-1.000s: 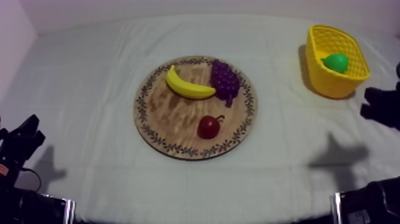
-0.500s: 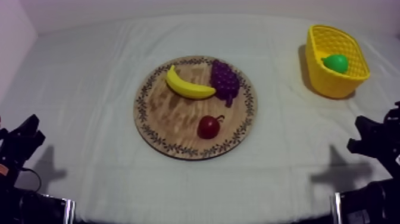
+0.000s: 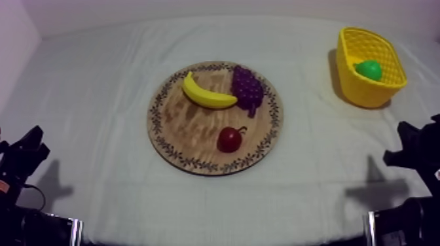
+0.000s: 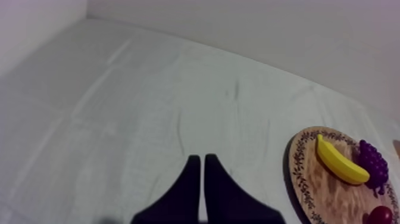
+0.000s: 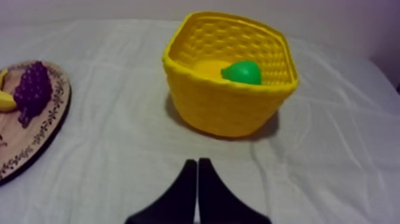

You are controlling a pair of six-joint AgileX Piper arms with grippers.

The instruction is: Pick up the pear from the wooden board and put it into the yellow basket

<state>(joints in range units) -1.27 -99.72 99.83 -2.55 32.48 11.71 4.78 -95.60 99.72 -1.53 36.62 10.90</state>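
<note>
1. Top view: the green toy pear [image 3: 369, 69] is lying inside the yellow woven basket [image 3: 366, 97], which is standing at the far right of the grey-white clothed worktop [image 3: 98, 98], well apart from the round wooden board with a patterned rim [image 3: 190, 127]. The board is carrying a yellow toy banana [image 3: 206, 95], a bunch of purple toy grapes [image 3: 247, 88] just beside it, and a small red fruit [image 3: 229, 139] nearer the front rim. My left arm [image 3: 19, 160] and right arm [image 3: 419, 150] are sitting low at the edges, clear of all the fruit. I judge this a parked pose, since the pear is sitting where the task wants it.
2. Left wrist view: the left gripper [image 4: 199, 164] is pressing its fingers together into a narrow wedge, pinching nothing, over bare cloth beside the board. It is probably idling because the basket is standing on the other arm's side.
3. Right wrist view: the right gripper [image 5: 196, 165] is likewise pressed together and empty, pointing at the upright basket with open cloth between them. The pear is resting low against the basket's near inner wall, so nothing looks left to carry.
</note>
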